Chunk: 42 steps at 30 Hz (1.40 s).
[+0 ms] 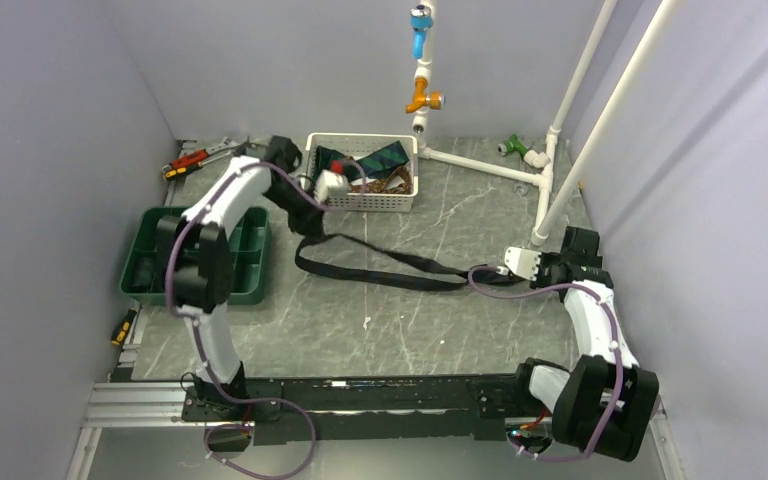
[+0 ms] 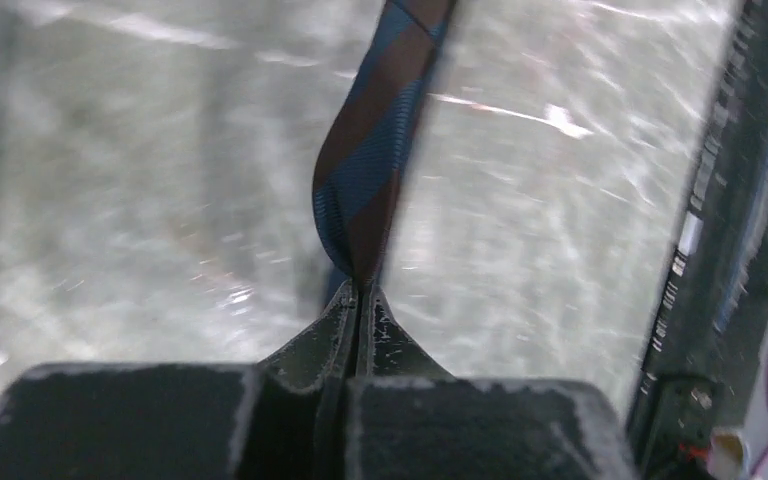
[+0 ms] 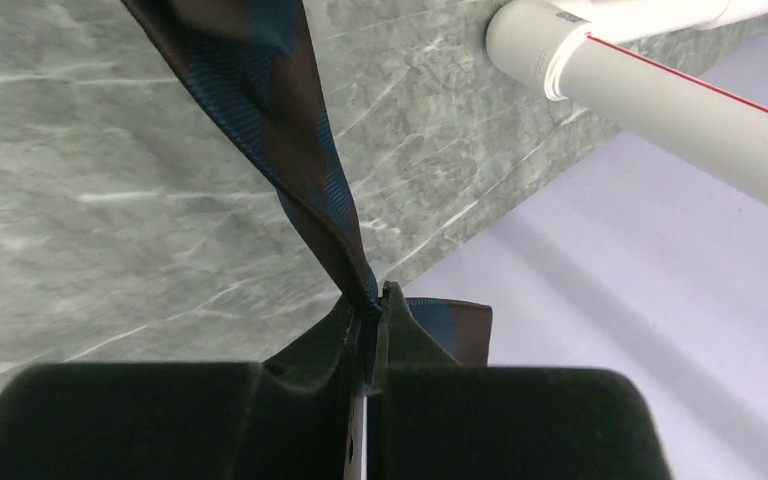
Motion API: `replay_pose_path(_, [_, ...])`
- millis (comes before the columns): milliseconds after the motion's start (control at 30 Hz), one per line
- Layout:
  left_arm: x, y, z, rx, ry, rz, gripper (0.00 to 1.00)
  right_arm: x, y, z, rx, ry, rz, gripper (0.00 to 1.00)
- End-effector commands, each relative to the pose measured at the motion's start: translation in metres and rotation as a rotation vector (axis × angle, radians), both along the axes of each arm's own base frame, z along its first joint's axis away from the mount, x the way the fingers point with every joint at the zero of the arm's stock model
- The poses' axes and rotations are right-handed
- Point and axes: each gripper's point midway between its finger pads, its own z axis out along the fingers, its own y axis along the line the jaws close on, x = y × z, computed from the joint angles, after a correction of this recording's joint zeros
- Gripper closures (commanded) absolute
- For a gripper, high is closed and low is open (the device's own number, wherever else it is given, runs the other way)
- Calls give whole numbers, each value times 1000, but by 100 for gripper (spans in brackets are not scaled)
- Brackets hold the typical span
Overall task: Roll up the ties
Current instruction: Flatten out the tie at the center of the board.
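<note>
Holding one tie (image 1: pixel 438 284) by its two ends, we have both tools closed on the fabric. The left gripper (image 2: pixel 362 292) pinches a folded end at the upper middle of the top view, and the right gripper (image 3: pixel 372 300) pinches the other end at the right side. Between them the tie hangs slack above the table, doubled into a long flat loop.

In our judgement the fabric can slip out, because each pinch is only at the very fingertips and the cloth is thin and smooth. The slack and the twist near the right end could also make a crooked roll.

The white basket (image 1: pixel 362 203) with more ties (image 1: pixel 385 157) stands just behind the left gripper and could be pushed. The white pipe (image 1: pixel 545 195) stands near the right gripper and limits its way outward. The green tray (image 1: pixel 250 290) at the left is apart from the tie.
</note>
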Motion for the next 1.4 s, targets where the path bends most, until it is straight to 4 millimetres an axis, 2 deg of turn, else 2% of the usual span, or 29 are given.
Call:
replay_pose_path(0, [56, 47, -36, 33, 259, 353, 90, 22, -12, -2, -48, -47, 65, 100])
replay_pose_path(33, [65, 56, -38, 57, 230, 381, 56, 22, -13, -4, -48, -39, 69, 100])
replay_pose_path(67, [68, 60, -37, 73, 190, 377, 38, 23, -13, -5, -46, -32, 73, 100])
replay_pose_path(100, [70, 63, -32, 74, 132, 373, 15, 24, -14, -5, -41, -27, 74, 100])
replay_pose_path(133, [70, 65, -31, 68, 69, 364, 3, 24, -13, -6, -34, -16, 80, 100])
replay_pose_path(167, [72, 64, -18, 45, -27, 334, 1, 24, -12, -7, -28, -5, 87, 100])
replay_pose_path(267, [46, 55, -10, -13, -279, 145, 1, 22, -9, -10, -18, 16, 100, 100])
replay_pose_path(367, [20, 41, -21, 19, -484, -78, 1, 18, -5, -10, -2, 29, 111, 100])
replay_pose_path(467, [5, 28, -48, 100, -492, -230, 6, 17, -2, -8, 18, 30, 111, 100])
replay_pose_path(600, [22, 10, -74, 197, -478, -230, 15, 16, 1, -7, 29, 31, 114, 100])
replay_pose_path(667, [32, 0, -78, 220, -509, -231, 18, 14, 1, -6, 32, 36, 110, 100])
replay_pose_path(767, [33, -4, -89, 255, -551, -283, 22, 13, 1, -5, 31, 39, 113, 100])
replay_pose_path(833, [28, -1, -100, 299, -541, -328, 32, 13, 1, -5, 26, 37, 116, 100])
replay_pose_path(900, [17, 5, -105, 326, -481, -371, 55, 13, -1, -5, 20, 40, 114, 100])
replay_pose_path(967, [-3, 7, -97, 298, -407, -402, 87, 13, -4, -5, 12, 41, 112, 100])
replay_pose_path(1000, [-16, 2, -88, 244, -377, -433, 98, 12, -7, -4, 8, 40, 112, 100])
replay_pose_path(1067, [-46, -1, -63, 157, -327, -477, 100, 9, -12, -3, 2, 40, 116, 100])
replay_pose_path(1133, [-74, -16, -26, 14, -253, -476, 100, 6, -18, -1, -3, 35, 125, 100])
replay_pose_path(1167, [-80, -22, -8, -33, -220, -448, 100, 6, -20, 0, -6, 28, 136, 100])
replay_pose_path(1233, [-78, -26, 16, -90, -154, -382, 100, 8, -20, 2, 2, 7, 166, 100])
replay_pose_path(1300, [-51, -21, 17, -104, -67, -260, 100, 12, -18, 2, 7, -10, 194, 100])
replay_pose_path(1333, [-31, -17, 15, -110, -25, -180, 100, 14, -15, 1, 11, -14, 212, 92])
replay_pose_path(1367, [-9, -11, 11, -110, 12, -101, 100, 14, -13, 0, 12, -15, 226, 73])
